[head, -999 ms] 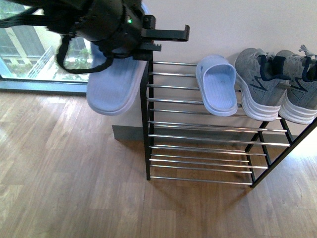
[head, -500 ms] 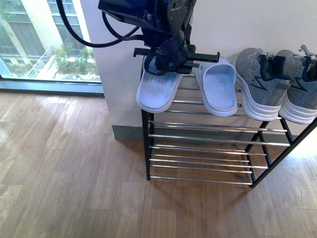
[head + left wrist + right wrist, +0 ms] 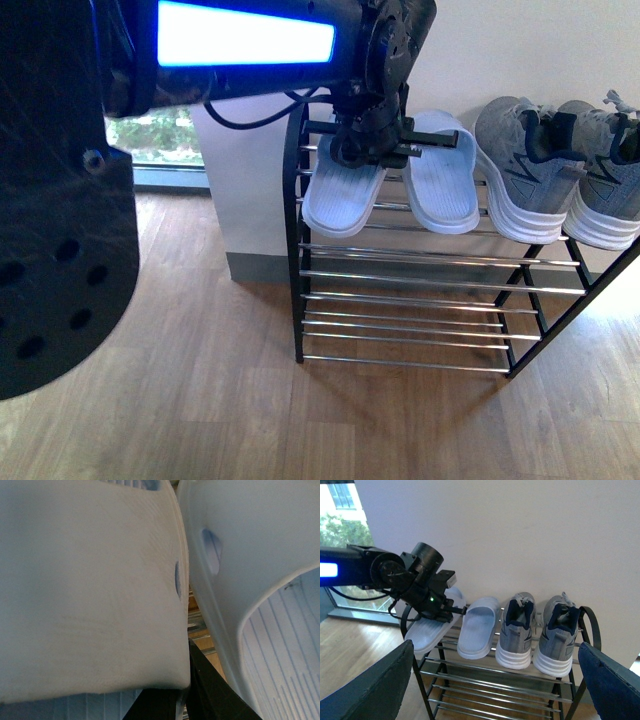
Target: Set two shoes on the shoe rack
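Note:
Two grey sneakers [image 3: 520, 170] [image 3: 600, 185] with white soles stand with toes to the wall on the right of the shoe rack's [image 3: 400, 275] top tier. My left gripper [image 3: 370, 145] is shut on a light blue slipper [image 3: 343, 195], which lies sole-down over the left end of that tier. A second light blue slipper [image 3: 443, 185] rests right beside it. The left wrist view is filled by the held slipper [image 3: 90, 590] and its neighbour [image 3: 250, 555]. My right gripper [image 3: 492, 690] hangs open, well back from the rack [image 3: 490, 680], its dark fingers [image 3: 375, 685] wide apart.
The rack stands against a white wall [image 3: 520, 50] on a wood floor [image 3: 180, 380]. A window [image 3: 150, 135] reaches the floor to the left. My left arm's dark body [image 3: 60, 230] blocks the left side of the front view. The lower tiers [image 3: 400, 330] hold nothing.
My left arm has carried the light blue slipper rightward from beside the rack and lowered it onto the top tier's left end, next to the other slipper.

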### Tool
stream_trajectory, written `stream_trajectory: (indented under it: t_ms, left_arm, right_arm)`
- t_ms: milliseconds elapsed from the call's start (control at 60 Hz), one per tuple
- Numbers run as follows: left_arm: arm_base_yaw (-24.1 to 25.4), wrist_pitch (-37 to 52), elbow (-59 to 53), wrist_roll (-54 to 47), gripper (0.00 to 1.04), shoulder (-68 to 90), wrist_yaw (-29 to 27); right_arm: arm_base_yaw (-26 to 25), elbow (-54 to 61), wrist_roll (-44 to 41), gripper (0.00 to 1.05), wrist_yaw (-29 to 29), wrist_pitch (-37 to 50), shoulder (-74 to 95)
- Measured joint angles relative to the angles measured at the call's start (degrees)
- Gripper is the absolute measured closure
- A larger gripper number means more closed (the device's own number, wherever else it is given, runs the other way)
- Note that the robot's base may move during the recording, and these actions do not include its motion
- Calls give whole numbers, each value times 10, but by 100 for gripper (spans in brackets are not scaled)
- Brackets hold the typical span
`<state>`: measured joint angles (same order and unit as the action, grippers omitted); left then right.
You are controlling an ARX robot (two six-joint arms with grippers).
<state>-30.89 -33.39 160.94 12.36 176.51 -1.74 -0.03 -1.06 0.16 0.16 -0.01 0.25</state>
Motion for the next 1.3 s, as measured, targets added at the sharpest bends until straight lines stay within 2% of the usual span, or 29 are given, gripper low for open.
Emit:
stream_trajectory:
  t_ms: [83, 200, 217, 250, 416, 483, 583, 799, 916, 1099, 1299]
  left_arm:
    - [-1, -8, 20, 4, 103, 7, -4]
    - [-3, -7, 38, 16, 88, 9, -13]
    - [-3, -7, 42, 20, 78, 9, -13]
    - [-3, -1, 40, 22, 75, 7, -13]
    - [-10, 136, -185, 45, 37, -116, -27]
    - [-11, 162, -238, 51, 28, -150, -28]
    - [-14, 234, -363, 67, 8, -236, -45]
    - [-23, 370, -590, 71, 9, -385, -104]
    - [-22, 442, -723, 41, 9, -473, -150]
    - [3, 573, -944, 15, 9, -643, -170]
    - [15, 638, -1108, 5, 9, -810, -208]
  right_arm:
    - [0, 0, 0, 9, 0, 0, 0]
    - [0, 0, 0, 9, 0, 0, 0]
    - [0, 0, 0, 9, 0, 0, 0]
    - [0, 0, 0, 9, 0, 0, 0]
    - [0, 0, 0, 9, 0, 0, 0]
    - [0, 0, 0, 9, 0, 0, 0]
    - [0, 0, 0, 9, 0, 0, 0]
    - [0, 0, 0, 9, 0, 0, 0]
    - [0, 0, 0, 9, 0, 0, 0]
    - [0, 0, 0, 9, 0, 0, 0]
    - [0, 0, 0, 9, 0, 0, 0]
